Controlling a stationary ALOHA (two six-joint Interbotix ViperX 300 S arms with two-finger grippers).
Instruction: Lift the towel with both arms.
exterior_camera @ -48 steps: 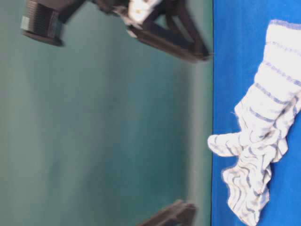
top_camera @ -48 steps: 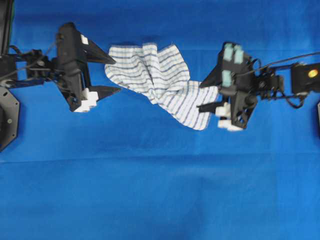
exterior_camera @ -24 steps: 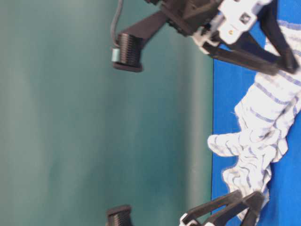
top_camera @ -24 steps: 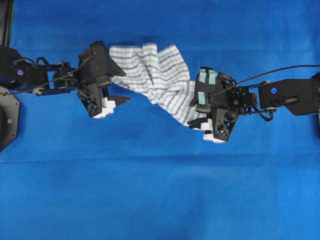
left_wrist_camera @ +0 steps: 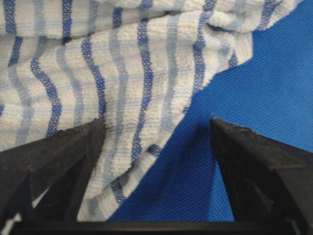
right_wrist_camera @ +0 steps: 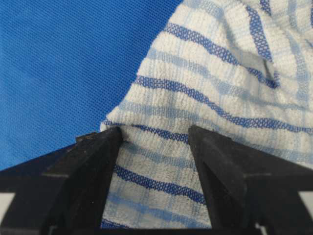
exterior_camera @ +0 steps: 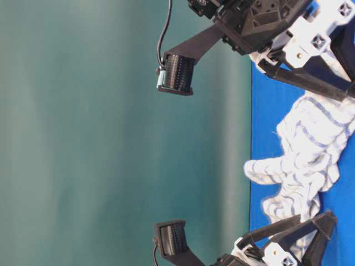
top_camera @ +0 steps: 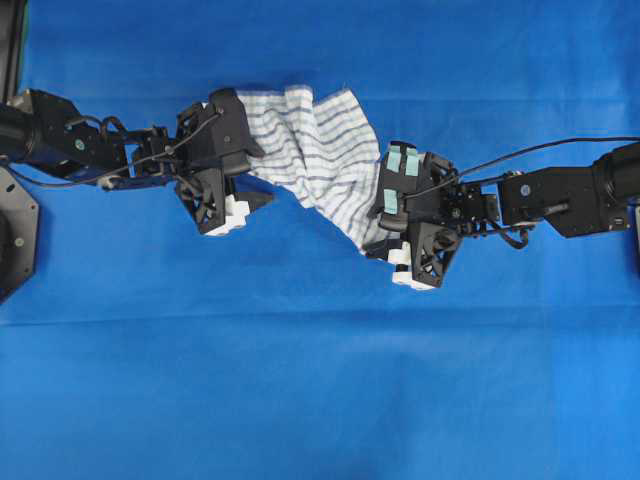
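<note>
Both grippers, left (top_camera: pixel 243 196) and right (top_camera: pixel 385 240), have jaws apart astride opposite ends of the towel (top_camera: pixel 310 150) on the desk (top_camera: pixel 320 380).

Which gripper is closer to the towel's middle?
Right. The right gripper straddles the towel end, with cloth between its jaws; the left gripper sits at the opposite corner, only partly over cloth.

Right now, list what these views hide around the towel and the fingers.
- Overhead: both grippers, left and right, cover the towel ends beneath them.
- Table-level: towel cut off by the right edge.
- Wrist views: the fingers show with the towel; whether they touch the cloth is unclear.
</note>
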